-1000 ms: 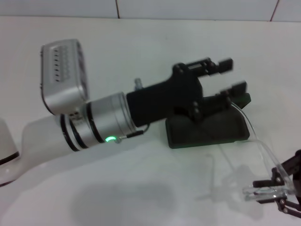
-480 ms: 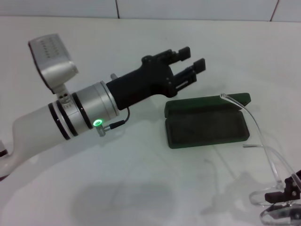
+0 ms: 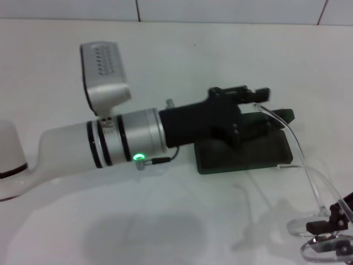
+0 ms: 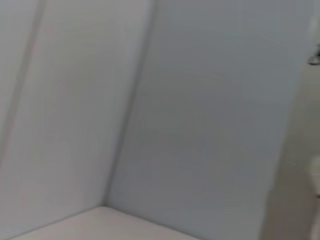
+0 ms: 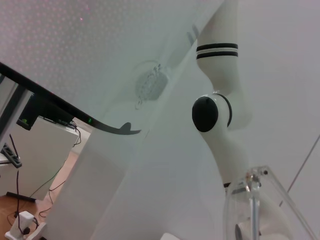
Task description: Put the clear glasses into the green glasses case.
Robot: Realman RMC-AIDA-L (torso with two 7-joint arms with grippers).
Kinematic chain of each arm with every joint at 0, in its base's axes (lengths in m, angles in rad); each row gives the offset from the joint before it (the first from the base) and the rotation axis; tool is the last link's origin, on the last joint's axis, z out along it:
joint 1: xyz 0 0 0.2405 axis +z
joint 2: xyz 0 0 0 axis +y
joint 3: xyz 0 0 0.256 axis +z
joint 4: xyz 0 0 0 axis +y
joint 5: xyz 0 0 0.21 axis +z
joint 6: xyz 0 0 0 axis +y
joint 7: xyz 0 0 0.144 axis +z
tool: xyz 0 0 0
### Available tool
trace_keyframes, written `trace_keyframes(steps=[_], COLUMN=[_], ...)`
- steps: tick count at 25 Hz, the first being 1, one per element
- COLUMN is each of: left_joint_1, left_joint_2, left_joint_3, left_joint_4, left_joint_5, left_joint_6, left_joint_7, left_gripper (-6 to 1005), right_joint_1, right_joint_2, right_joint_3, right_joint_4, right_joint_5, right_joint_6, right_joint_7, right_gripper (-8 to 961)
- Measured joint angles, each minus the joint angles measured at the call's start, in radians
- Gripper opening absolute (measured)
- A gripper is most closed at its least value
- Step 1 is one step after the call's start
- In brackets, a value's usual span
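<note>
The green glasses case (image 3: 220, 160) lies open at the table's middle right, its lid (image 3: 285, 116) standing at the back. My left gripper (image 3: 258, 107) reaches in from the left and hangs over the case's tray, fingers apart with nothing between them. At the lower right, my right gripper (image 3: 332, 233) is shut on the front of the clear glasses (image 3: 311, 179). One clear arm of the glasses curves up to the case lid near the left fingers. The right wrist view shows the glasses (image 5: 265, 200) close up. The left wrist view shows only bare pale surfaces.
The white table (image 3: 165, 55) stretches around the case, with a tiled wall at the back. My left arm's silver and white forearm (image 3: 110, 143) crosses the left half of the table. A white arm joint with black bands (image 5: 218, 107) appears in the right wrist view.
The left gripper pulled up and back off the case, then came back down over its tray. The right gripper dipped slightly with the glasses and came back up a little.
</note>
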Motion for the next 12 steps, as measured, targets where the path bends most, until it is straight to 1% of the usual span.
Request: trace_keyframes(steps=[2, 5, 12], left_joint_1=[0.013, 0.027, 0.023], left_joint_2=[0.000, 0.000, -0.002], left_joint_3=[0.030, 0.043, 0.062], left_joint_4=[0.045, 0.081, 0.091], left_joint_5=[0.001, 0.004, -0.001], left_joint_6=[0.001, 0.003, 0.025], left_joint_7=[0.003, 0.006, 0.023], left_gripper=[521, 521, 520], right_joint_1=[0.003, 0.010, 0.025], right_joint_2=[0.000, 0.001, 0.000], right_joint_3=[0.001, 0.002, 0.038], right_joint_4=[0.002, 0.013, 0.036], right_joint_5=[0.000, 0.000, -0.004], right_joint_6=[0.004, 0.017, 0.029], right_joint_7=[0.004, 0.011, 0.044], right_gripper=[119, 119, 119])
